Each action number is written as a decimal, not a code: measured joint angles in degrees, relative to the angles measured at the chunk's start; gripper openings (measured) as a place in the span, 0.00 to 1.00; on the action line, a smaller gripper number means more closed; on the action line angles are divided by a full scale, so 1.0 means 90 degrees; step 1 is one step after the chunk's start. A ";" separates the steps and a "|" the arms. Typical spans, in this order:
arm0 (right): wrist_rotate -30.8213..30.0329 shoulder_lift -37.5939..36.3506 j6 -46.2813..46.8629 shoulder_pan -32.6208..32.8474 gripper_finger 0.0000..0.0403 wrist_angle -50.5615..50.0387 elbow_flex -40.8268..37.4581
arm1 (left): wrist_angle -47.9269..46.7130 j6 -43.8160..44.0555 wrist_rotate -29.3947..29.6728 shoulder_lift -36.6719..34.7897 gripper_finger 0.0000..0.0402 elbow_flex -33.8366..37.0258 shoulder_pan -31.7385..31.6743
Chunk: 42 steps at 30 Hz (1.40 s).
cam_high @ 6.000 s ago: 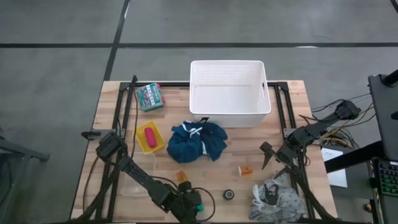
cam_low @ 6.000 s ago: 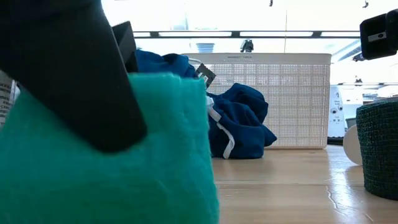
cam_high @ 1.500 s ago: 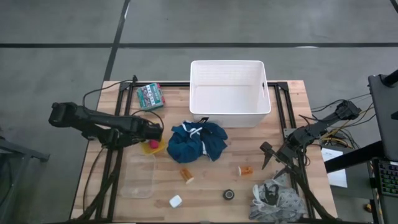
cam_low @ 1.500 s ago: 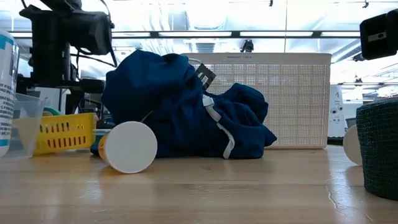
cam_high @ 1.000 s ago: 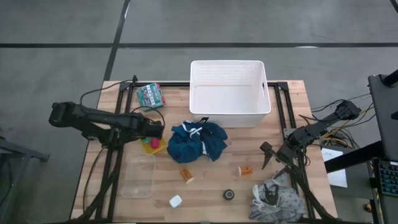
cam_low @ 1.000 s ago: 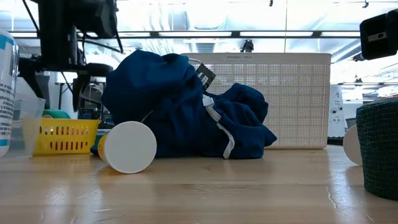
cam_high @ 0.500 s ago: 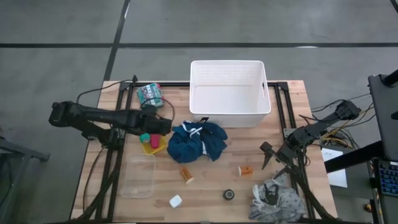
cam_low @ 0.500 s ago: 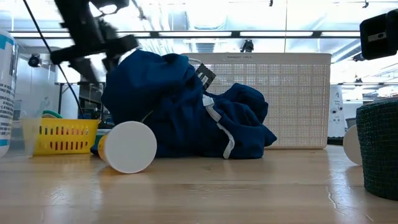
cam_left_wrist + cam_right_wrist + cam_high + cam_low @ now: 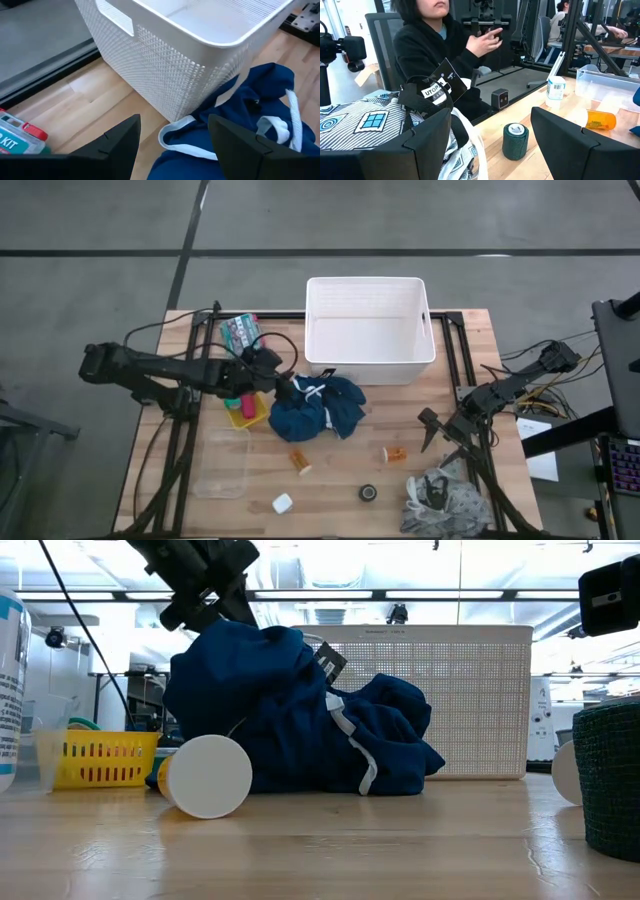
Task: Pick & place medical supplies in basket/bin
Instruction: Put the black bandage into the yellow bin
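Observation:
My left gripper (image 9: 274, 376) is open and hovers just above the left edge of the dark blue garment (image 9: 318, 406), which lies crumpled on the table in front of the white tub (image 9: 368, 330). The left wrist view shows the garment (image 9: 240, 125) between and beyond my open left gripper (image 9: 172, 145). The yellow tray (image 9: 252, 419) holds a red roll and a green roll. An orange pill bottle (image 9: 397, 453), a black roll (image 9: 368, 493) and a grey-white cloth (image 9: 440, 500) lie near my open right gripper (image 9: 436, 436), which waits at the table's right side.
A second orange bottle (image 9: 300, 463), a small white piece (image 9: 282, 503) and the clear box (image 9: 222, 470) lie toward the near edge. The green packet (image 9: 241, 333) sits at the far left. A person (image 9: 445, 45) sits at the table's near side.
My left gripper has moved from above the yellow tray toward the table's right, rising, and now stands over the blue garment's left edge. The green roll is now in the tray beside the red one.

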<state>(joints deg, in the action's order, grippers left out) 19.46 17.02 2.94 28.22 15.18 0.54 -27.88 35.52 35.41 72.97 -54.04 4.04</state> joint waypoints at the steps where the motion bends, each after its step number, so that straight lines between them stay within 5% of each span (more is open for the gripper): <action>1: -0.0001 0.0000 0.0000 0.0000 0.67 0.0000 0.0000 | -0.0003 -0.0004 -0.0004 0.0000 0.59 0.0000 -0.0001; 11: -0.0001 0.0000 0.0000 0.0000 0.67 0.0000 0.0000 | -0.0012 -0.0697 0.0022 0.0000 0.59 0.0002 -0.0028; 20: -0.0001 0.0000 -0.0001 0.0000 0.67 0.0000 0.0000 | 0.0070 -0.3592 0.0235 0.0000 0.59 0.0007 -0.0033; 38: 0.0000 0.0000 -0.0002 0.0001 0.67 0.0000 0.0000 | 0.0215 -0.2424 -0.0053 0.0000 0.59 0.0010 -0.0164; 42: 0.0001 0.0000 0.0000 0.0001 0.67 0.0000 0.0000 | 0.0269 -0.2216 -0.0614 0.0032 0.59 0.0250 -0.0142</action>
<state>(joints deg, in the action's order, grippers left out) 19.46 17.02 2.94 28.23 15.18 0.54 -25.46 15.58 29.88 73.26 -51.80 2.76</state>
